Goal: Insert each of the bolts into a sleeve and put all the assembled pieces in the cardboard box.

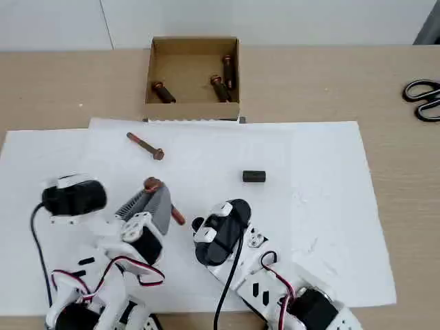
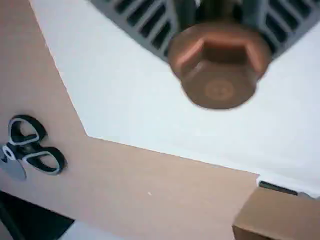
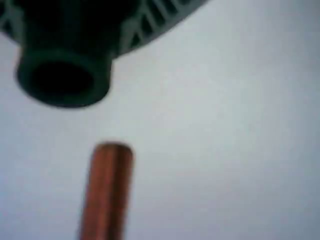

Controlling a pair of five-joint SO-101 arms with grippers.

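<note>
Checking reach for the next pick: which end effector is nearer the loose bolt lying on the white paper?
Left. The left end effector, gripping a second bolt, sits just robot-side of the loose bolt; the right end effector, gripping a sleeve, lies farther off.

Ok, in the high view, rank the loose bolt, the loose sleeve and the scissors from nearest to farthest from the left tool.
1. The loose bolt, on the paper just beyond the left tool.
2. The loose sleeve, on the paper off to the right.
3. The scissors, on the bare table at the far right edge.
</note>
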